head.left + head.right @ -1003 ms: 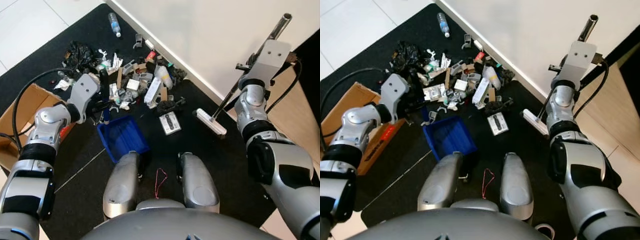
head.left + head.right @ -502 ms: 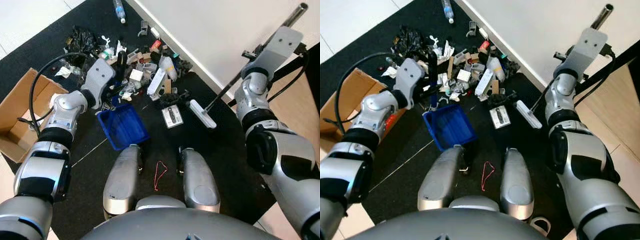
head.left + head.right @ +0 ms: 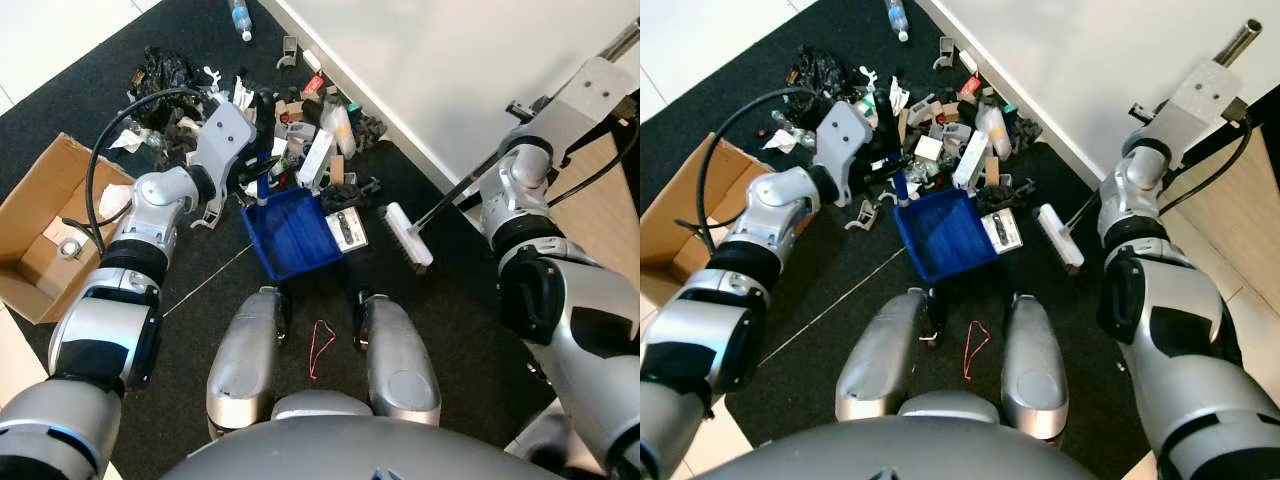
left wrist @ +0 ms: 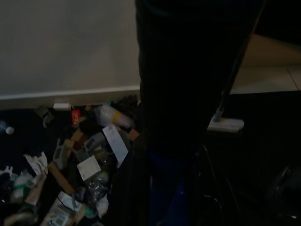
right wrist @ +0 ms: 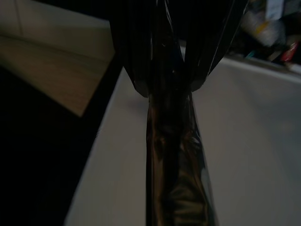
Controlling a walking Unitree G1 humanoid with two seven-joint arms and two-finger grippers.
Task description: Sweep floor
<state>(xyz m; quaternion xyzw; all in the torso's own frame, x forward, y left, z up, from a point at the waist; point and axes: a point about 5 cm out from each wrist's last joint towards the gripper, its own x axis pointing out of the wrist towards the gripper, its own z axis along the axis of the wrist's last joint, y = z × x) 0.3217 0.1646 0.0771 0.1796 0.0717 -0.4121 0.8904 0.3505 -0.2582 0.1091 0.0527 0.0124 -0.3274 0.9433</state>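
Change since second ago: I have blue dustpan (image 3: pixel 293 232) carried nearer broom head (image 3: pixel 407 236), still a gap away from it; head about where it was.

Left eye view: left pincer (image 3: pixel 262 172) clamped on dustpan handle, pan on black mat (image 3: pixel 180 60) at edge of litter pile (image 3: pixel 290 115). Cardboard box (image 3: pixel 40 240) to left. Litter judged light, loose, scatters easily.

Left wrist view: dark; fingers around blue handle.

Right wrist view: right pincer (image 5: pixel 171 77) closed on broom handle (image 5: pixel 176 188), high on shaft. Stick stiff, smooth; hold lower for control.
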